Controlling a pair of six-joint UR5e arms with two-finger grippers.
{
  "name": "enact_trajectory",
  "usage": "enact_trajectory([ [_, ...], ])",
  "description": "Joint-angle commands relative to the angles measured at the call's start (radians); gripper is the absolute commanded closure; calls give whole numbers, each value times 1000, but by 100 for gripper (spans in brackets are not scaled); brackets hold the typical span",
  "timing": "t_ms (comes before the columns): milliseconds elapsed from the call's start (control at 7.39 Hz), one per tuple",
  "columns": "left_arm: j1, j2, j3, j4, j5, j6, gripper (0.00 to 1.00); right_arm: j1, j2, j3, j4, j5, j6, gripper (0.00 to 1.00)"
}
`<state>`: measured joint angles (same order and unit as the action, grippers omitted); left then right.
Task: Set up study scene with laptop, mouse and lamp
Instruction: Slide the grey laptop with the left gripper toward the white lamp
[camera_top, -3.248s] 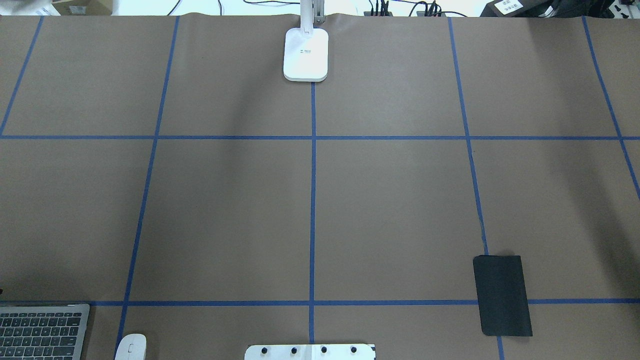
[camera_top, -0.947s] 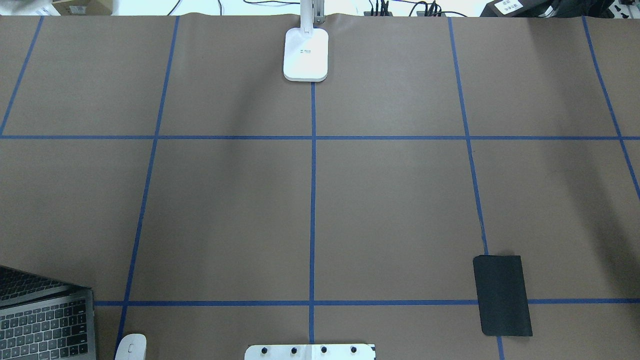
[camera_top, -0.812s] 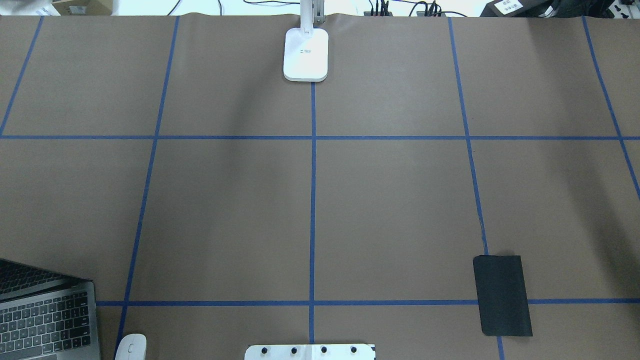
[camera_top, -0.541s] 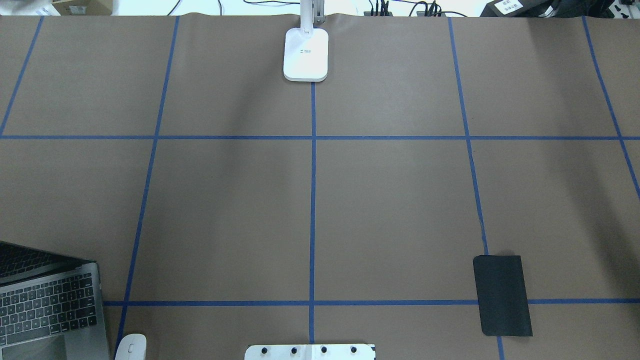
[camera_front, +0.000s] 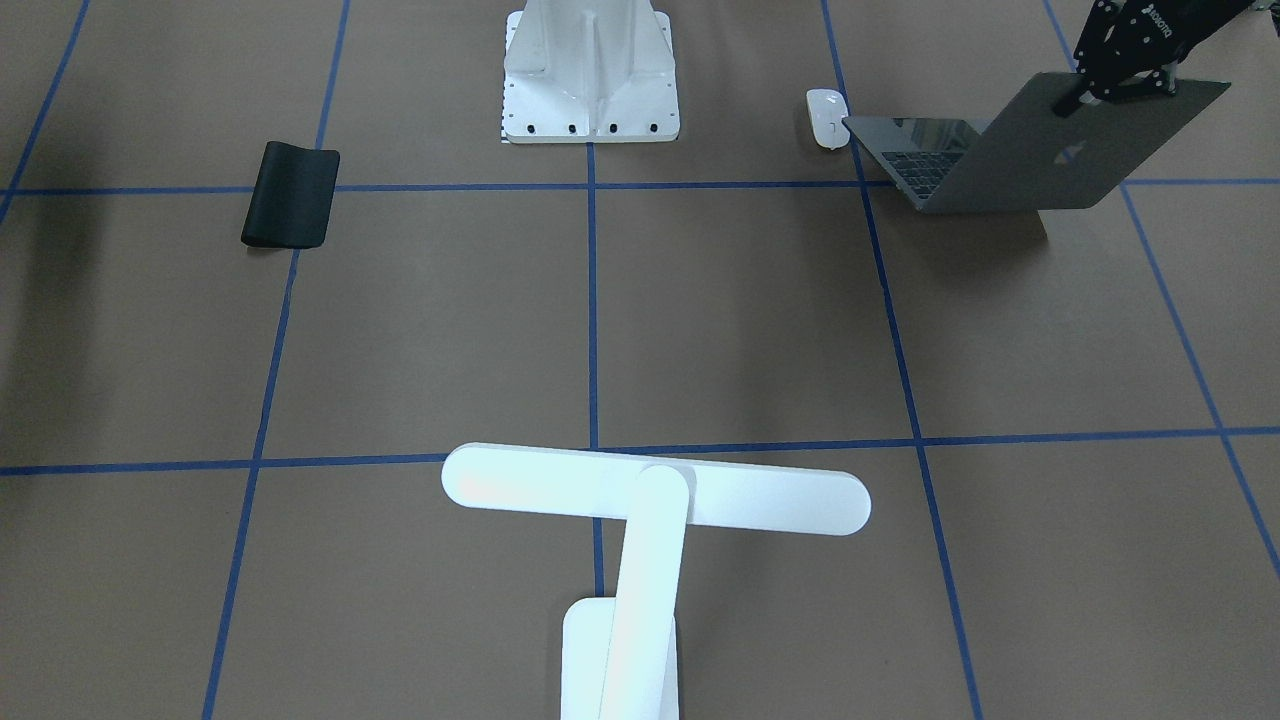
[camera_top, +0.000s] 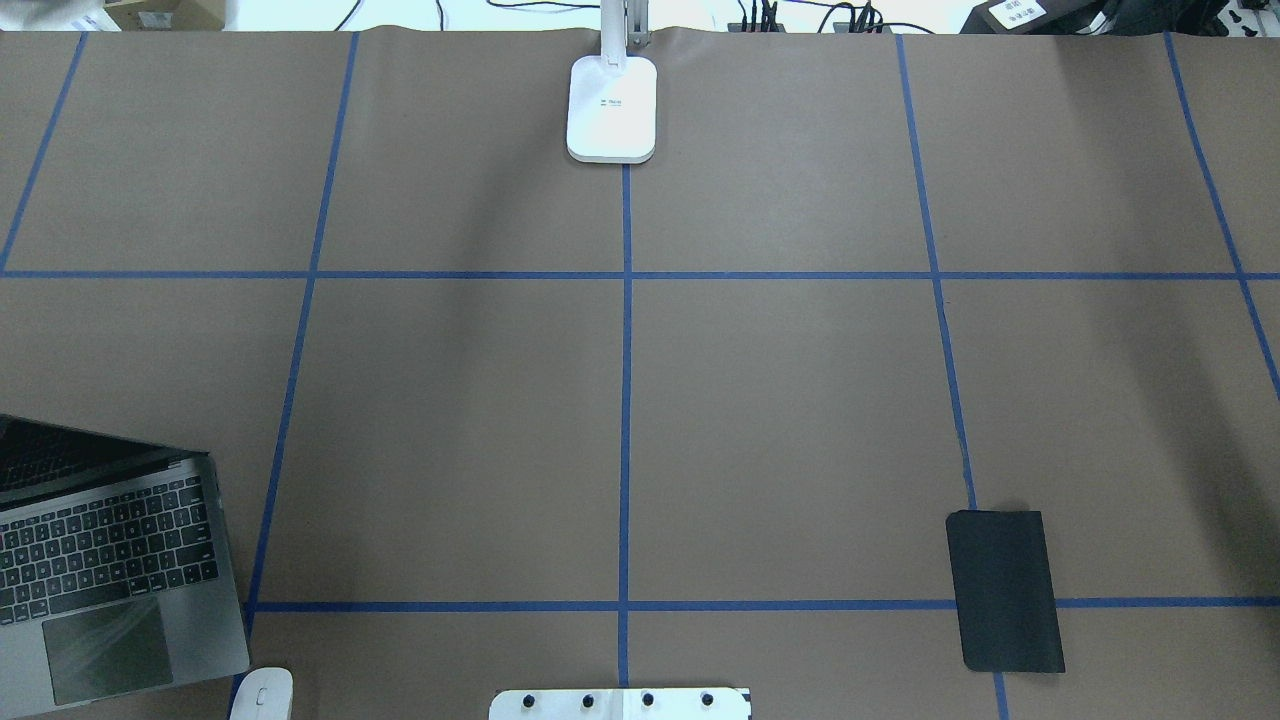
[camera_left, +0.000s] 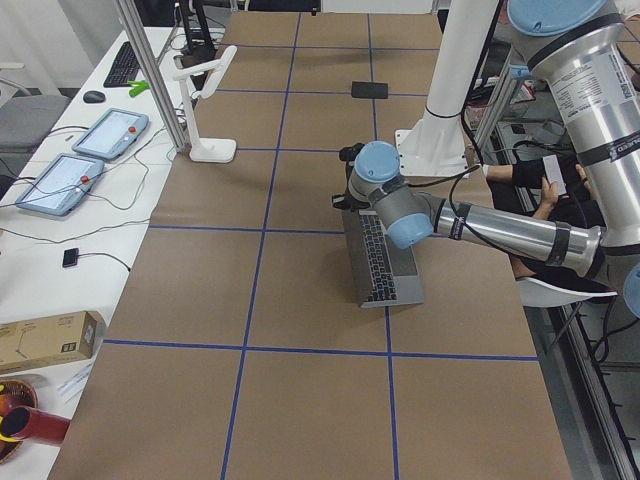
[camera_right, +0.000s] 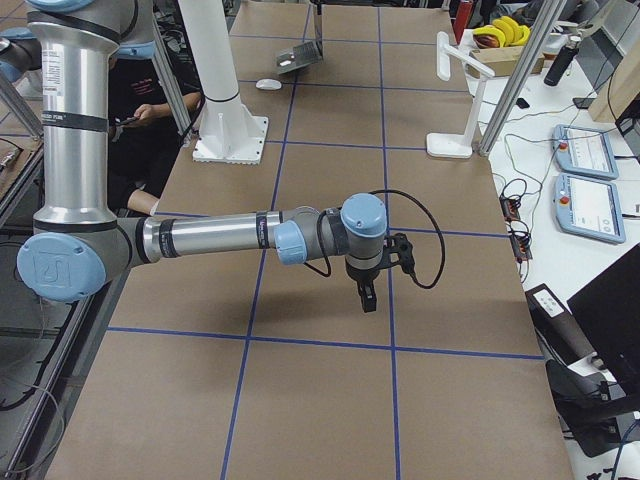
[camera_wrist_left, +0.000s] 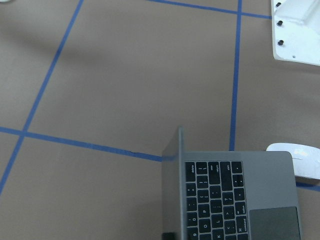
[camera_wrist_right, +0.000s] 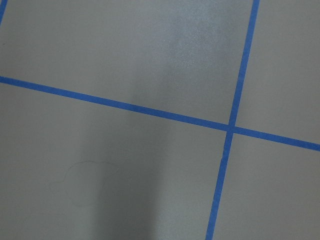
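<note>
The open grey laptop (camera_top: 110, 580) hangs above the near left of the table, its lid up (camera_front: 1040, 150). My left gripper (camera_front: 1078, 98) is shut on the lid's top edge. The laptop's keyboard shows in the left wrist view (camera_wrist_left: 225, 195). The white mouse (camera_top: 262, 693) lies just beside the laptop's near right corner (camera_front: 826, 118). The white T-shaped lamp (camera_front: 655, 490) stands at the far middle edge, on its base (camera_top: 612, 108). My right gripper (camera_right: 365, 295) points down above bare table far to the right, seen only from the side; I cannot tell if it is open.
A black mouse pad (camera_top: 1003, 590) lies at the near right. The white bolted pedestal (camera_front: 590, 70) stands at the near middle edge. Blue tape lines grid the brown table cover (camera_top: 780, 420). Tablets and cables lie beyond the far edge (camera_left: 80, 160).
The laptop has been lifted and carried farther over the table, away from the robot and slightly right, held by my left gripper. The mouse, the lamp and the mouse pad have not moved.
</note>
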<state>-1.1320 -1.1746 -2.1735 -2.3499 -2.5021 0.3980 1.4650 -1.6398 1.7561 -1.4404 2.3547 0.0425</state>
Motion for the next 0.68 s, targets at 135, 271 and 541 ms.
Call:
enact_trajectory([
  [135,-3,-155,3,102,44,52,100,0,-5,-13,0,-3,0,0],
  [271,-15,-213,1,176,70,109,100,0,-6,-17,0,-3,2,0],
  [541,-14,-414,-3,384,124,116,100,0,-15,-17,0,-5,2,0],
])
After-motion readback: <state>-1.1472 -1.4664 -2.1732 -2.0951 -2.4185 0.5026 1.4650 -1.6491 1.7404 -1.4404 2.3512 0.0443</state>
